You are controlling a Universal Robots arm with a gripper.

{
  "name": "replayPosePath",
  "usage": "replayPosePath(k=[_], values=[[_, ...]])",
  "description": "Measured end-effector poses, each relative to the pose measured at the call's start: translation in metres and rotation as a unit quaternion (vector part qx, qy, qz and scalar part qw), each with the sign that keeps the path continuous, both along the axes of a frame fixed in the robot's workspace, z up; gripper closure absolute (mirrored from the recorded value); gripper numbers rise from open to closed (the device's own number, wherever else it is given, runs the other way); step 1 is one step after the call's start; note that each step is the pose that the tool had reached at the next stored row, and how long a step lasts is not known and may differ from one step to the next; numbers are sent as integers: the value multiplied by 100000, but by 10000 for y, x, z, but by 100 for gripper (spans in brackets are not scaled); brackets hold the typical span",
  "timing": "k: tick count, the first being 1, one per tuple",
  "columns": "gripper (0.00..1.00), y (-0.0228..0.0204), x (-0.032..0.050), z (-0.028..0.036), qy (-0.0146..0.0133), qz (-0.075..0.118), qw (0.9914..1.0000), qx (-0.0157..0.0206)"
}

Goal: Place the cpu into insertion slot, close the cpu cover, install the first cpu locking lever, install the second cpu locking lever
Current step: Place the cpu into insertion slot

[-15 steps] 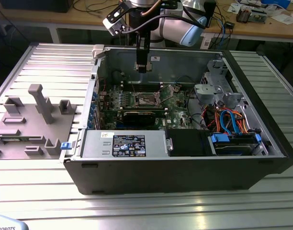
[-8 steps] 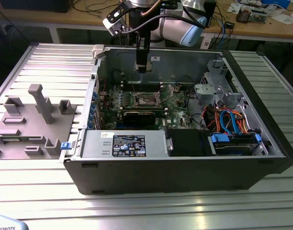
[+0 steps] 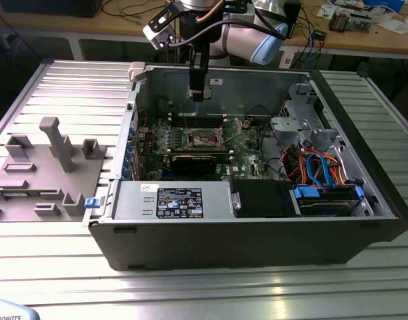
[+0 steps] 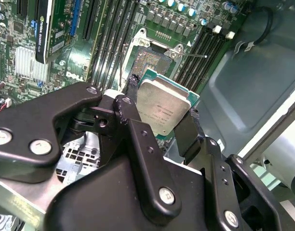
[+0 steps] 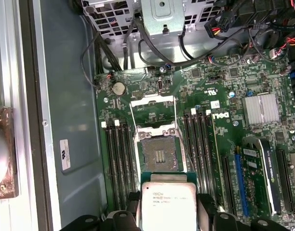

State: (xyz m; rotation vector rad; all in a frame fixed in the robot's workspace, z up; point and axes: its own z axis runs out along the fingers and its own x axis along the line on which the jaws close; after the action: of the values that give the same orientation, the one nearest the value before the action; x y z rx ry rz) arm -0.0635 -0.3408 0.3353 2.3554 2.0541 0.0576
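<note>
The claw [image 4: 162, 103] hangs inside the open computer case [image 3: 257, 247] on the bench [image 3: 191, 287], pinching the cpu [image 5: 167, 208] by two opposite edges between its black fingers [image 4: 138, 125]. The chip is held in the air above the green motherboard [image 5: 220, 144], just short of the bare socket [image 5: 160, 155]. The cpu cover [image 5: 152, 107] is swung open on the socket's far side. There is fine print on the chip's lid, a white label [image 5: 64, 155] on the case wall, and a dark sticker [image 3: 179, 202] on the power supply.

One cpu [image 5: 167, 207], one cpu cover [image 5: 152, 99], one insertion slot [image 5: 160, 155].
</note>
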Motion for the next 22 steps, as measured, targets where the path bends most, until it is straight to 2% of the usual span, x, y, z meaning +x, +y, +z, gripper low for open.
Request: replayPosePath(k=[10, 12, 14, 15, 18, 22], values=[[45, 0, 0, -4, -3, -323, 99999, -3], [45, 0, -1, -9, -7, 1462, 99989, -14], [45, 0, 0, -14, -1, 4220, 99911, -26], [45, 0, 0, -19, -2, 6207, 99807, -25], [45, 0, 0, -25, -1, 8919, 99601, -31], [45, 0, 0, -26, -3, 9087, 99586, -24]])
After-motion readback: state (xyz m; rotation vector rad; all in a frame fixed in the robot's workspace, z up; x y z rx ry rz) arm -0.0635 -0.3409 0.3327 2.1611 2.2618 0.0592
